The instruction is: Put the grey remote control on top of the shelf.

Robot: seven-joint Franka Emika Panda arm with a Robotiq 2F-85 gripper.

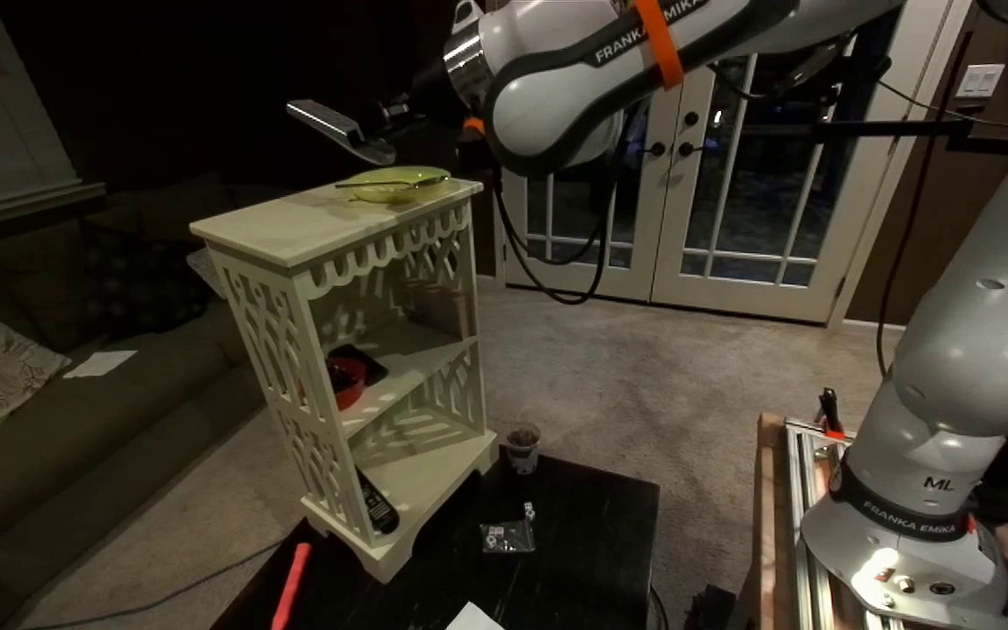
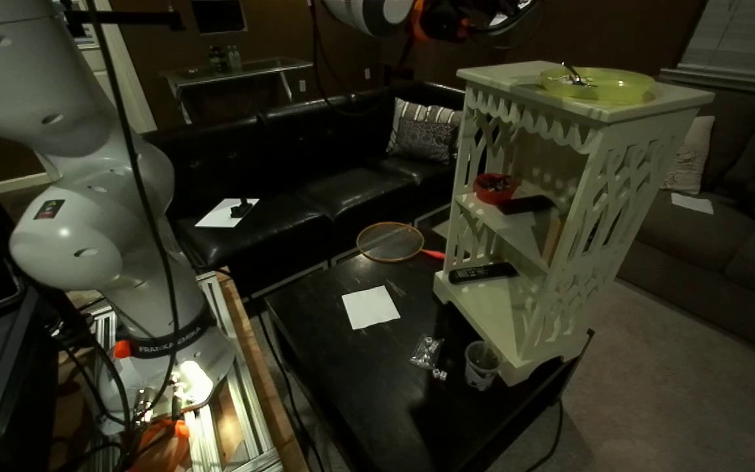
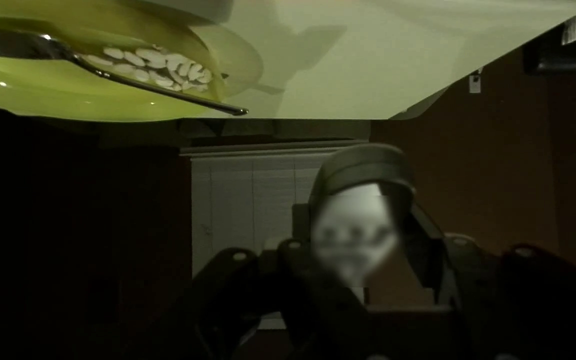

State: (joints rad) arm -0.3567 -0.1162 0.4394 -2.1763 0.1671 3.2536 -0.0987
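The grey remote control [image 1: 326, 121] is held in the air, tilted, above the far part of the shelf top. My gripper [image 1: 379, 120] is shut on it. In the wrist view the remote [image 3: 363, 162] sticks out between the fingers [image 3: 360, 220]. The cream-white shelf [image 1: 263, 223] stands upright with lattice sides; it also shows in an exterior view [image 2: 512, 73] and its flat top in the wrist view [image 3: 313, 70]. In that exterior view the gripper is dark and partly cut off at the top edge.
A yellow-green dish [image 1: 381, 192] with a metal utensil sits on the shelf top, just below the remote. A red bowl [image 2: 494, 190] is on the middle tier and a black remote [image 2: 482, 273] on the lower tier. A cup [image 2: 482, 367] and paper [image 2: 371, 307] are on the black table [image 2: 351, 373].
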